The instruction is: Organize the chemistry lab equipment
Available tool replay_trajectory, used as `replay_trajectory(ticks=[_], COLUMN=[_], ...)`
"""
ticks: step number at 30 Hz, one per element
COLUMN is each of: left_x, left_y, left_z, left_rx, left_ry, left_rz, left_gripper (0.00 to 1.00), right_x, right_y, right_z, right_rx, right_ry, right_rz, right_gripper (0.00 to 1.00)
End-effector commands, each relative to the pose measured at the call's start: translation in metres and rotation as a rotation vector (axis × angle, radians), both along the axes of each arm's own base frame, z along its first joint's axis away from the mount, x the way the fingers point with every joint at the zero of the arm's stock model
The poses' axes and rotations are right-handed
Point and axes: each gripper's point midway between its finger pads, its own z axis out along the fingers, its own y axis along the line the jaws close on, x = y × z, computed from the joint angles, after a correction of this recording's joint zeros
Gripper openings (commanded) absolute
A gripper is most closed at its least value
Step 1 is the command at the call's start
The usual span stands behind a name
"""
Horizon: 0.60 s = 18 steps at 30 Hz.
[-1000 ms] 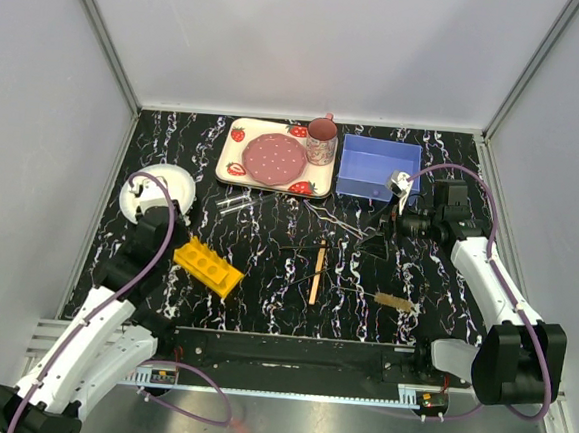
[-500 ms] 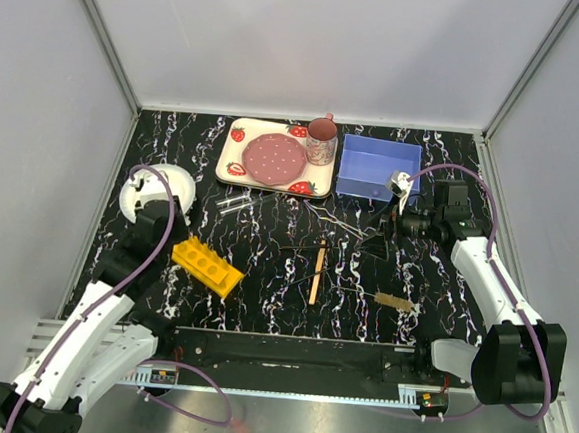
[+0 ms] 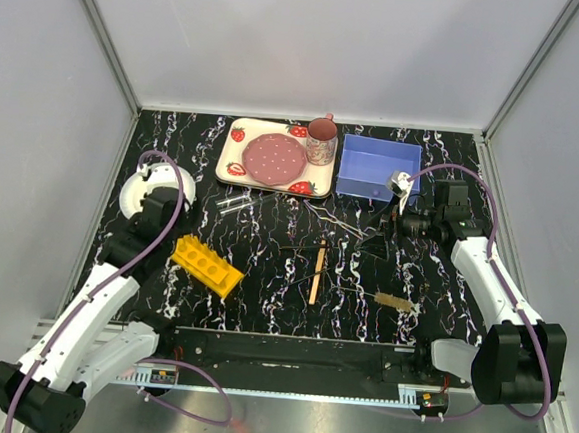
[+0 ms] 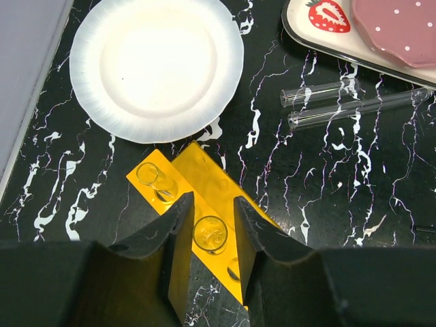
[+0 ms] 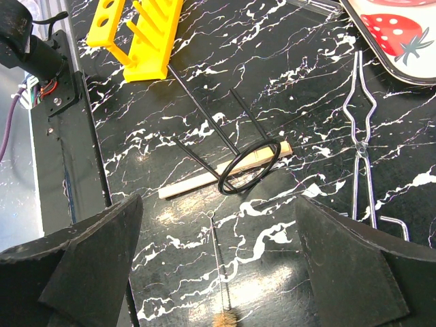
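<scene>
Left pincer (image 4: 212, 204) near round white plate (image 4: 157, 68), narrowed above yellow plastic rack with round holes (image 4: 204, 170), presumably for grasp, nothing gripped; right pincer (image 5: 218, 204) wide, empty.

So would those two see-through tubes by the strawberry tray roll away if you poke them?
Probably, yes: the glass tubes are round and lie flat on the smooth table, so a sideways nudge likely rolls them. They look thin, so possibly fragile and slippery.

White arms (image 3: 92, 306), blk joints, purple cables (image 3: 180, 193) (looped)

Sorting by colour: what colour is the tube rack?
Yellow rack; clearest in the left wrist view.
</scene>
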Motion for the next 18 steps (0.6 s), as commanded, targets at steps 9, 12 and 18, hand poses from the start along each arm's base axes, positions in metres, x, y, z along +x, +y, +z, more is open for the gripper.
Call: replay_trajectory(ticks=[9, 12, 18], left_x=[-0.0003, -0.002, -0.0054], left_y=[0.0003, 0.0006, 0.0], left_z=[0.0214, 0.0219, 0.019], left_rx=[-0.011, -0.009, -0.02], left_ry=[-0.047, -0.047, -0.047], left_rz=[-0.017, -0.021, -0.028], left_gripper=[0.26, 0.25, 0.25], right_x=[-0.0016, -0.0018, -0.0007], right_y=[0.0015, 0.0014, 0.0007], right_z=[0.0093, 0.0075, 0.0069], right_rx=[0.023, 0.023, 0.023], right_ry=[-0.027, -0.019, -0.016], right_rz=[0.025, 0.024, 0.021], right_gripper=[0.98, 0.98, 0.98])
